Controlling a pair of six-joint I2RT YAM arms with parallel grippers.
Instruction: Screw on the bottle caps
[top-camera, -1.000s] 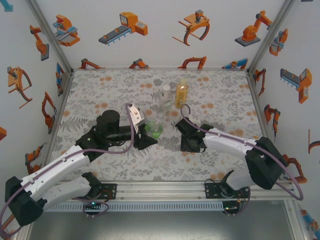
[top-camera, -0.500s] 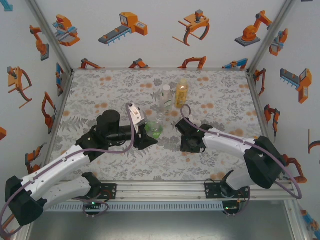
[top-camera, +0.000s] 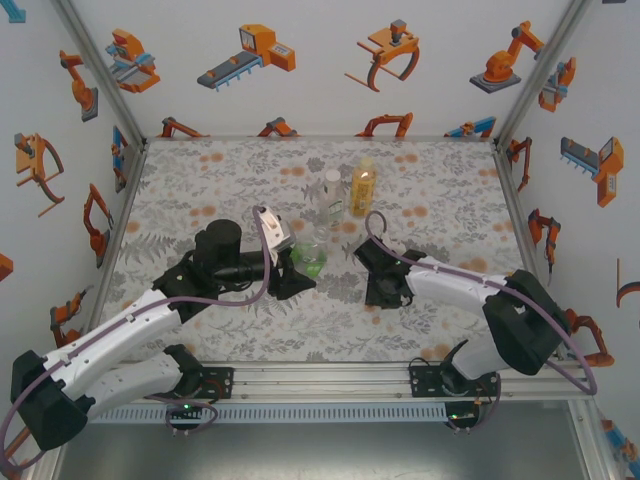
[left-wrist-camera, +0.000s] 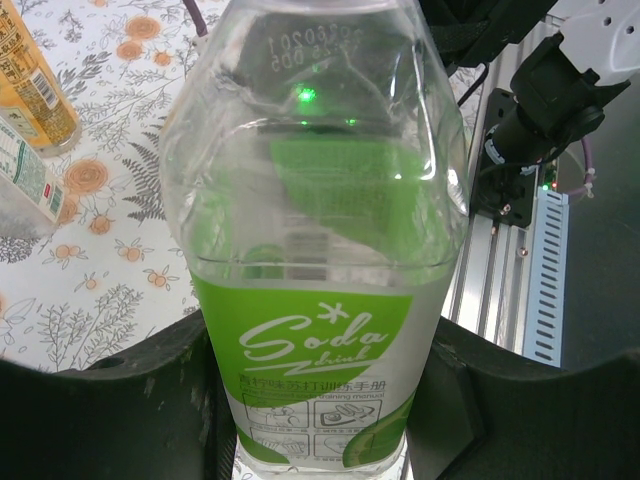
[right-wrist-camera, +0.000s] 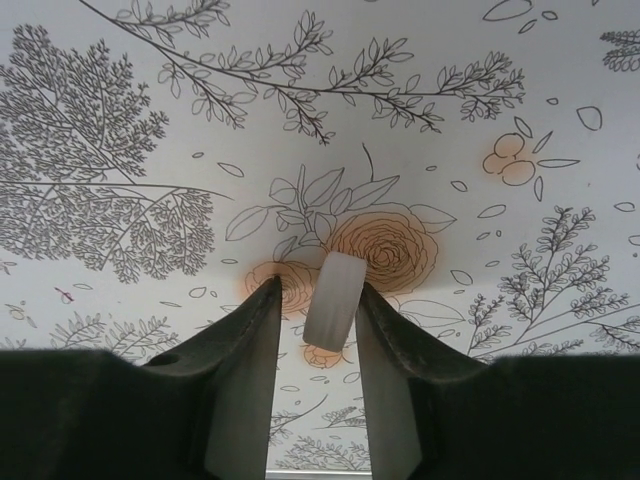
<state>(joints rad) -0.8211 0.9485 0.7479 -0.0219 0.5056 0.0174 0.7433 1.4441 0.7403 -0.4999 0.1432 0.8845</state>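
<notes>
Right gripper (right-wrist-camera: 318, 295): jaws are sitting narrow around white cap (right-wrist-camera: 335, 312), which is standing edge-on between them, touching one finger with a sliver showing beside the other; clamping unclear. Left gripper (left-wrist-camera: 320, 400): jaws are clamping green bottle (left-wrist-camera: 320, 250) upright on table (top-camera: 200, 180).

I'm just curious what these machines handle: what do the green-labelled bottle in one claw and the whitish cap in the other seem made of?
Bottle: thin clear plastic, glossy; you see through it, light glints on its dented shoulder, and a printed green label wraps it.
Cap: probably plastic, milky white, smooth and dull, seen edge-on; its look settles no more.
</notes>
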